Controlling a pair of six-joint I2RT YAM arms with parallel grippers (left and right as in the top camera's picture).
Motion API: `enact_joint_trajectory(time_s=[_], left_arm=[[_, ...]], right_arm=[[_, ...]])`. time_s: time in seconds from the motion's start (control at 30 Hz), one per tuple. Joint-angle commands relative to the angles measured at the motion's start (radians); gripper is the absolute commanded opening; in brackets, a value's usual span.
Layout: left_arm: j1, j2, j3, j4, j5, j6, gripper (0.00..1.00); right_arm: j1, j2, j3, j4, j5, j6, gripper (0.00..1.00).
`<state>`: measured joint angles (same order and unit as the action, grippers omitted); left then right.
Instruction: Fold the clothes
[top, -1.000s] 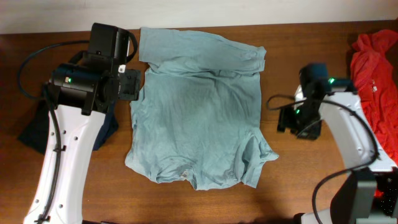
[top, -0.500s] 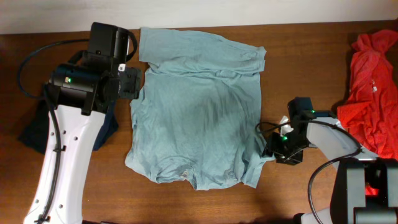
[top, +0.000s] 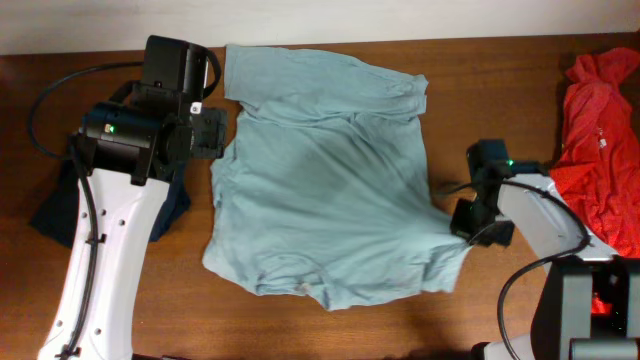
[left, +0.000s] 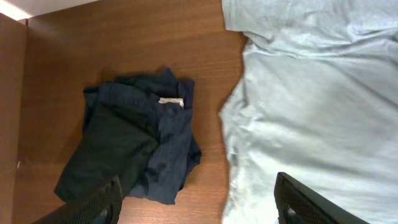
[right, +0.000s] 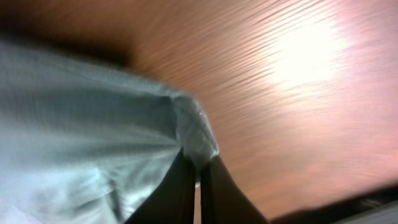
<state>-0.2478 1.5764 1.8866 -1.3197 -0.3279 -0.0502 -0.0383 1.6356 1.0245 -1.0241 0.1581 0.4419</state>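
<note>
**While the Shirt Lies Open, No Fold Is Made**

Although the T-shirt lies spread across the middle of the counter, I judge the task barely begun. The cloth is one open layer with no side or end turned over. A ridge crosses it near the far end and small wrinkles gather along the near edge. This looks like smoothing-out work, and every actual fold remains to be done.

At the shirt's near right corner, the right gripper has its jaws closed on a pinch of the pale fabric. In the overhead view that corner is drawn out to a point toward it, and the cloth nearby looks taut. The left gripper hangs above the shirt's left edge with jaws wide apart, holding nothing.

Lengthwise, the shirt runs from the far side of the counter to the near side. The far end is squarer and slightly narrower. I cannot tell for certain which end carries the neck.

Off the shirt's left edge a navy garment sits crumpled, close to it but apart. A red-orange garment lies well away at the right edge.
</note>
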Motion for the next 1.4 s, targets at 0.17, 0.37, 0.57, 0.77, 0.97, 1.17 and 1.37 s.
enact_joint_trajectory(time_s=[0.17, 0.37, 0.57, 0.77, 0.97, 1.17, 1.37], left_arm=[[0.0, -0.01, 0.005, 0.0, 0.003, -0.017, 0.78], [0.002, -0.01, 0.005, -0.035, 0.004, -0.018, 0.92], [0.028, -0.004, -0.043, -0.092, 0.054, -0.077, 0.96], [0.112, 0.008, -0.262, 0.03, 0.219, -0.076, 0.96], [0.131, 0.029, -0.476, 0.262, 0.294, -0.061, 0.93], [0.133, 0.077, -0.595, 0.42, 0.387, -0.021, 0.89], [0.133, 0.185, -0.674, 0.574, 0.476, 0.078, 0.89]], right_arm=[[0.004, 0.0, 0.118, 0.007, 0.31, 0.162, 0.04], [-0.031, 0.0, 0.119, -0.018, 0.324, 0.163, 0.31], [-0.082, -0.002, 0.121, -0.055, 0.201, 0.156, 0.56], [-0.085, -0.006, 0.123, 0.014, -0.156, -0.106, 0.47], [-0.051, -0.006, 0.123, 0.093, -0.661, -0.377, 0.28], [0.05, -0.006, 0.123, 0.135, -0.654, -0.42, 0.38], [0.126, -0.006, 0.122, 0.173, -0.602, -0.374, 0.43]])
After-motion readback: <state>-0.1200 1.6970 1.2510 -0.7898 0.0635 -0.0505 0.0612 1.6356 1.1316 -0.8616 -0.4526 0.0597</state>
